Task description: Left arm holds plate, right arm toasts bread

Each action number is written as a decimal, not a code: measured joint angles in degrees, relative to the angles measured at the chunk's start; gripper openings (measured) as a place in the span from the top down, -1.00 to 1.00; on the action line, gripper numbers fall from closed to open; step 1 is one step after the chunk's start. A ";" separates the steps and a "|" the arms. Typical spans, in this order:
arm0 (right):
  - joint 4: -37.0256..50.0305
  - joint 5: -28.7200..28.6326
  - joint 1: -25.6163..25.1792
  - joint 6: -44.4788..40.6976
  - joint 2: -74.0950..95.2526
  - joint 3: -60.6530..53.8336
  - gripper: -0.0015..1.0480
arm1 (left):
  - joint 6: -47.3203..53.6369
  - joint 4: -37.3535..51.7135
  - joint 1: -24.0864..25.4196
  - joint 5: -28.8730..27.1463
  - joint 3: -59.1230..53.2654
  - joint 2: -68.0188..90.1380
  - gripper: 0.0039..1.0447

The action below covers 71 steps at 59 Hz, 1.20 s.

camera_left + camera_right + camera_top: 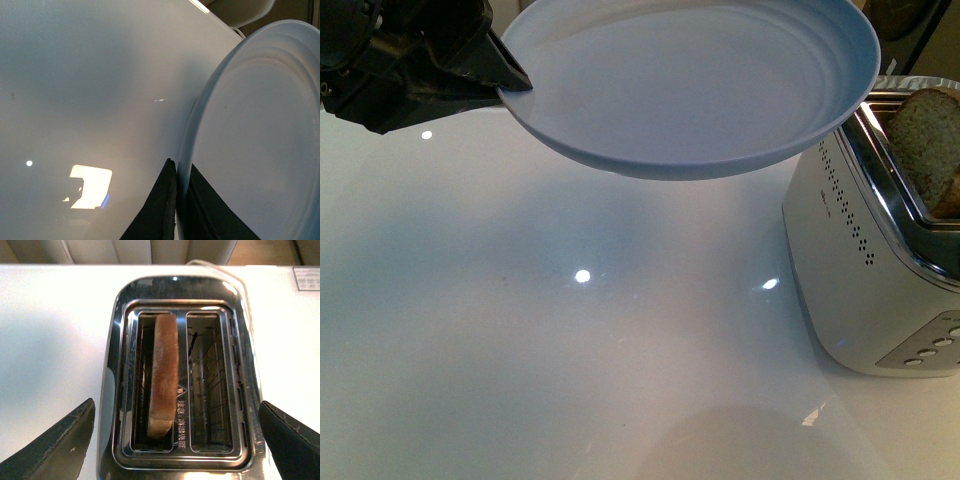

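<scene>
1. Left gripper: the jaws are clamped together on the rim of the plate. In the left wrist view the 2 fingers pinch the rim, 1 on each face. The plate hangs in the air above the white table, empty, with its far edge close beside the toaster.

2. Right gripper: the fingers stand wide apart, holding nothing, above the toaster top.

3. Hazards, in our judgement:
- The plate is gripped at 1 edge only. A load placed on the far side could tilt it or pull it from the jaws.
- The plate edge sits near the toaster. A small drift could knock it.
- A descending right gripper could strike the chrome slot frame if it is off-centre.
- Too hard a pinch could crush the slice.

4. The bread stands upright in 1 of the 2 slots. The other slot is empty. Its crust is tan and its face speckled brown, and its rounded top projects above the slot.
</scene>
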 joint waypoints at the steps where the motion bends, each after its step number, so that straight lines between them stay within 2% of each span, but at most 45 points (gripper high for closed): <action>1: 0.00 0.04 -0.11 0.00 -0.59 -0.13 -0.84 | -0.02 0.00 0.00 0.00 0.00 0.00 0.94; 27: -2.10 0.02 -2.91 0.22 -22.71 -2.97 -0.82 | 0.00 0.04 0.00 -0.04 0.00 0.00 0.94; 34: 14.14 -3.58 -3.87 -1.64 -24.68 -10.60 -0.50 | 0.02 0.04 -0.02 -0.02 0.00 0.00 0.94; 37: 19.45 -7.30 -6.08 -2.12 -26.16 -14.62 -0.30 | 0.02 0.04 0.00 -0.15 -0.02 0.07 0.94; 43: 21.59 -7.52 -8.09 -2.58 -29.09 -18.75 0.03 | 0.02 0.04 -0.02 -0.13 -0.02 0.07 0.94; 52: 22.12 -7.82 -8.13 -2.84 -32.09 -22.80 0.46 | 0.04 0.04 -0.02 -0.11 -0.02 0.07 0.94; 58: 22.12 -7.82 -8.20 -2.95 -35.56 -26.05 0.93 | 0.04 0.04 -0.02 -0.15 -0.02 0.07 0.94; 71: 20.68 -7.82 -8.22 -3.13 -40.98 -29.86 0.96 | 0.04 0.15 -0.13 -0.11 -0.17 0.07 0.94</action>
